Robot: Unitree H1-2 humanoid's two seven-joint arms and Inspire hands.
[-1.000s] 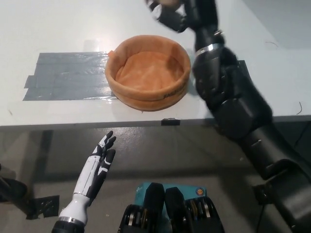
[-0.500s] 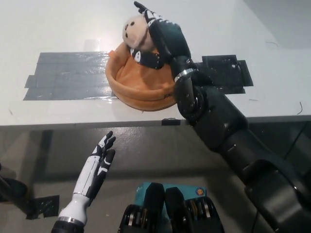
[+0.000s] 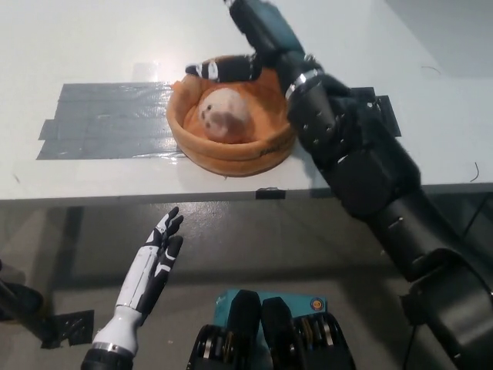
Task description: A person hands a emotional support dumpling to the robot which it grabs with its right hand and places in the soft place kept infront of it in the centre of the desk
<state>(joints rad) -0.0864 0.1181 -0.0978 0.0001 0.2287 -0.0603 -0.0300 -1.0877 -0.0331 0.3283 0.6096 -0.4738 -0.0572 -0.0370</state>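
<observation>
Inside orange basket near desk edge: dumpling; right hand above, spread, empty.

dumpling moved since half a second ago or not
Yes. The dumpling has dropped from the black right robot hand above the orange bed's far rim and now lies inside it.

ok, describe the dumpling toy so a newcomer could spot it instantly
Start at the white desk and find the round orange soft basket near its front edge, beside grey tape patches. The dumpling toy lies inside it, under the black right hand. It is the only pale, rounded plush thing there, with small dark face marks.
</observation>
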